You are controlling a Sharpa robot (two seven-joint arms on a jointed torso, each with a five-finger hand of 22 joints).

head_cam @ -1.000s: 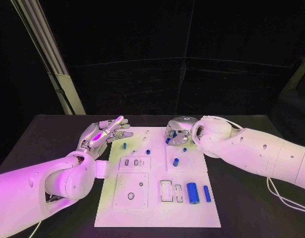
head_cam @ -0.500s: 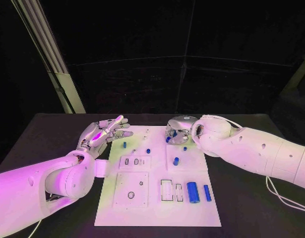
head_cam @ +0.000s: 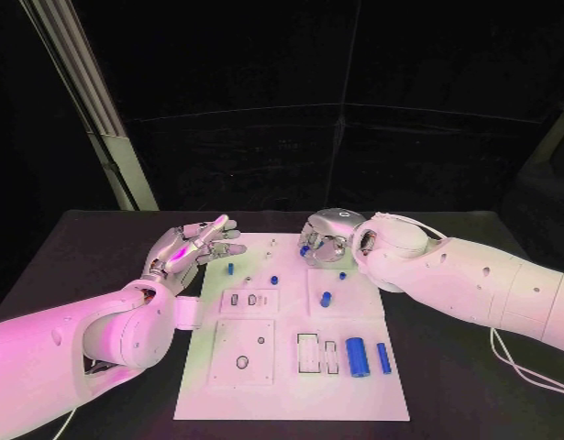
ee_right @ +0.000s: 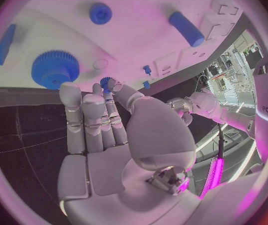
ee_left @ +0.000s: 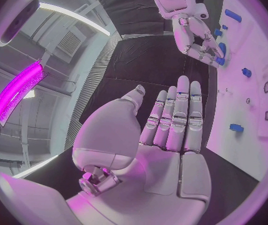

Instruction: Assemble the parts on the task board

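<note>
Left hand (head_cam: 192, 244) hovers over the far-left corner of the task board (head_cam: 288, 385), fingers extended and slightly apart, holding nothing; the left wrist view shows its palm (ee_left: 165, 150) open and flat. Right hand (head_cam: 326, 240) is low over the board's far edge, near its middle, fingers curled downward. The right wrist view shows a small blue gear (ee_right: 106, 81) pinched at its fingertips (ee_right: 113, 84), a detail mostly hidden in the head view. That view also shows a large blue gear (ee_right: 55, 68) and a blue round part (ee_right: 101, 13) on the board. Head view shows a thick blue cylinder (head_cam: 356, 355) beside a thinner blue pin (head_cam: 382, 357) near the board's near-right corner.
</note>
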